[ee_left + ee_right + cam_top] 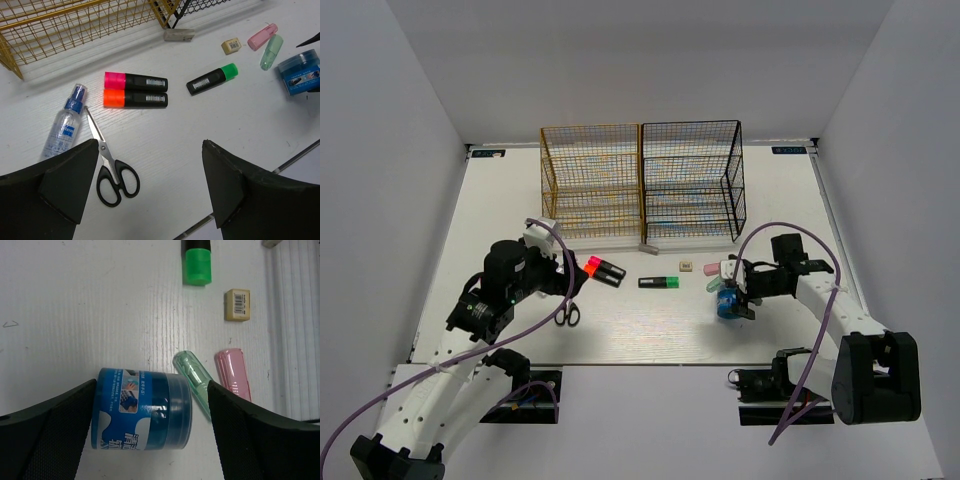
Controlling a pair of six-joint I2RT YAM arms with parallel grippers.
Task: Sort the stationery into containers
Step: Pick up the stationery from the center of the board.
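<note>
The green-ended marker (660,283) lies near the middle of the table and serves as the reference point.

**Right arm.** To the right of the marker, slightly nearer the arm bases, the blue round tub (142,415) lies on its side. The right gripper (151,384) is lowered over it. Its jaws are spread wide, one finger at each end of the tub, and the finger on the mint side is not pressing on it. This straddling pose suggests a grasp across the tub is being set up. The mint oblong piece (192,380) lies just beside the tub, inside the same gap, so a closing finger could catch it. The pink oblong piece (232,372) lies next beyond the mint one. The beige cube (237,304) lies between them and the marker.

**Left arm.** To the left of the marker lie the pink-ended marker (135,80) and the orange-ended marker (135,99), touching side by side. Further left are the black-handled scissors (112,170) and a clear spray bottle (65,127). The left gripper (150,142) hovers above this group with its jaws spread and nothing between them. It is probably positioned to select an item.

**Containers.** Beyond the marker, toward the far edge, stand the yellow wire rack (590,185) and the black wire rack (692,185), joined side by side. No stationery can be seen on their shelves, so the sorting appears to be barely begun.
</note>
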